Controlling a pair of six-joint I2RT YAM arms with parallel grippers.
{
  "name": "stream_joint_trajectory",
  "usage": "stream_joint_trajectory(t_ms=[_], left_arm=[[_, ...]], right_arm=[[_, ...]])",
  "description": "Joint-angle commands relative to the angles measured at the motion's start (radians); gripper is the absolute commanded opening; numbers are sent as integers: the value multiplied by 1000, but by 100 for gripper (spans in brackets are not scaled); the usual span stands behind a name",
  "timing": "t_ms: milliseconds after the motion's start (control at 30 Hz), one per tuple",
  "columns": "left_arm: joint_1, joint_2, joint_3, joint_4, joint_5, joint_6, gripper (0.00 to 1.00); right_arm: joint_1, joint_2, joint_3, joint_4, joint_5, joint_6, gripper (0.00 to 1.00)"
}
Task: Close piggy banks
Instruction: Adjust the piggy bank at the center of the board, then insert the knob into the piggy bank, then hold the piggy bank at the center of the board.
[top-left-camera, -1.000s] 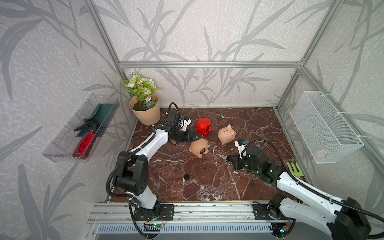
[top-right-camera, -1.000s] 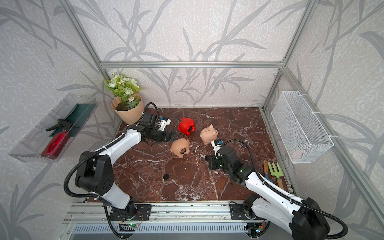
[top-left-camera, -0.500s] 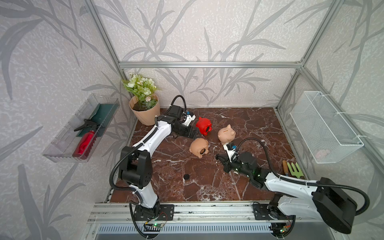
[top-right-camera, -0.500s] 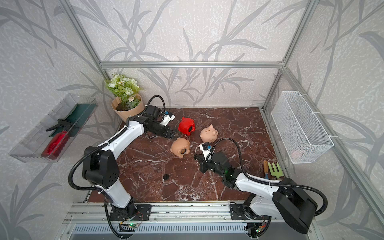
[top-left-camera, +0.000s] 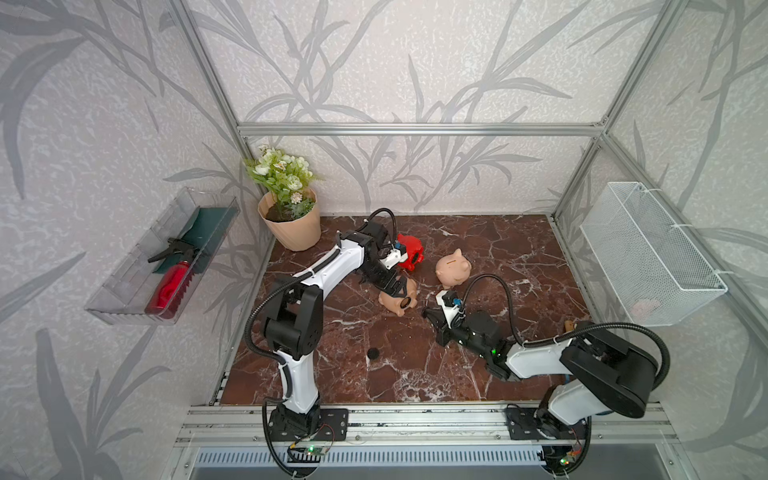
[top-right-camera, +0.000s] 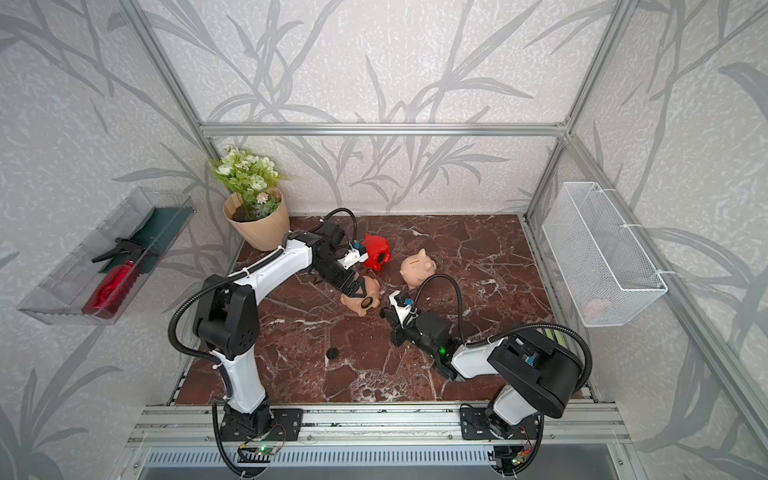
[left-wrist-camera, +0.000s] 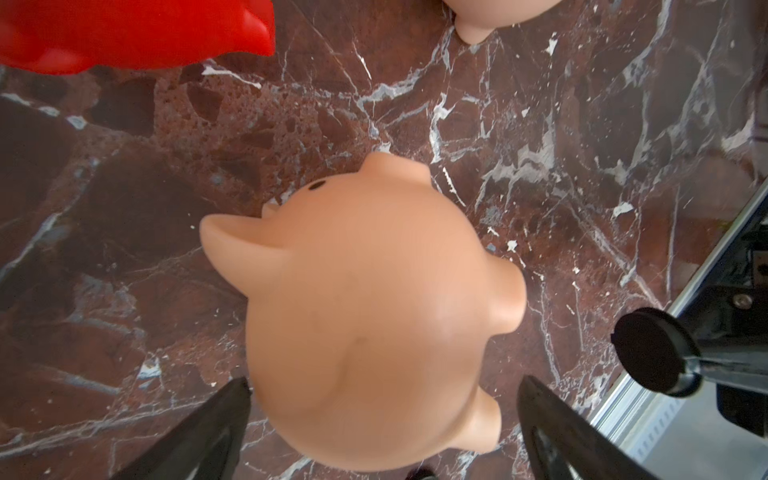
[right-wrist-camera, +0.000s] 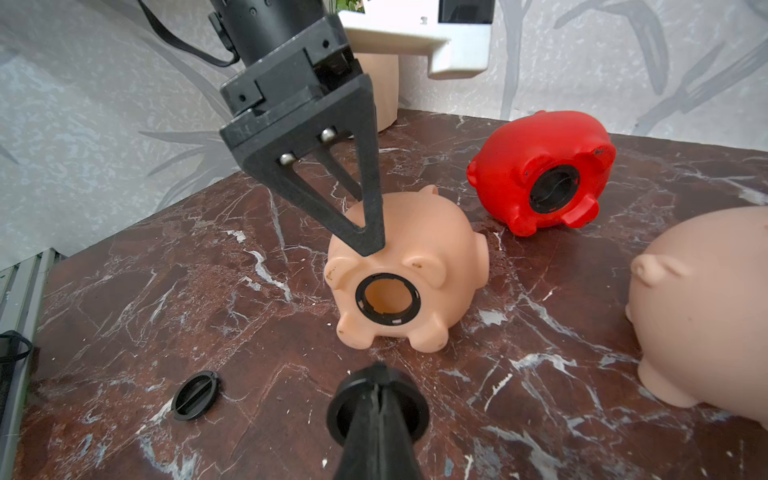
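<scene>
Tan pig on side, belly hole open; left pincer wide astride; right pincer clamps disc.

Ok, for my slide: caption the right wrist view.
Right gripper holds black plug facing open hole of tipped peach piggy bank.

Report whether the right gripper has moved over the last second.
Yes. In a top view the right gripper has slid from just below the upright pig leftward toward the tipped pig.
</scene>
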Motion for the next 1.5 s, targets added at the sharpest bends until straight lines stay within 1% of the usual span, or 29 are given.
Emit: stream_joint_trajectory(t_ms=[0,133,233,433,567,733,933,1100,1233,1467], left_arm=[[-4,17,55,-54,-32,111,99],[-16,35,84,-92,-27,189,99],[-17,43,98,-70,-56,204,99],[-18,113,179,-153,-20,232,99],[-20,148,195,-185,15,236,99],[-23,177,220,-217,-7,209,98],[-24,185,211,-242,13,182,88],[-24,192,204,-237,40,173,88],[-24,194,208,-237,68,169,88],[-25,202,216,-255,92,158,88]], right_arm=[[9,15,-2,124,12,-18,0],[10,31,0,130,17,-25,0],[12,48,2,134,19,-26,0],[12,65,5,142,20,-37,0],[14,76,9,143,23,-49,0],[15,99,18,156,27,-53,0],[15,141,33,182,23,-67,0],[15,208,42,245,26,-83,0],[15,239,56,275,65,-90,0],[15,233,101,193,116,-127,0]])
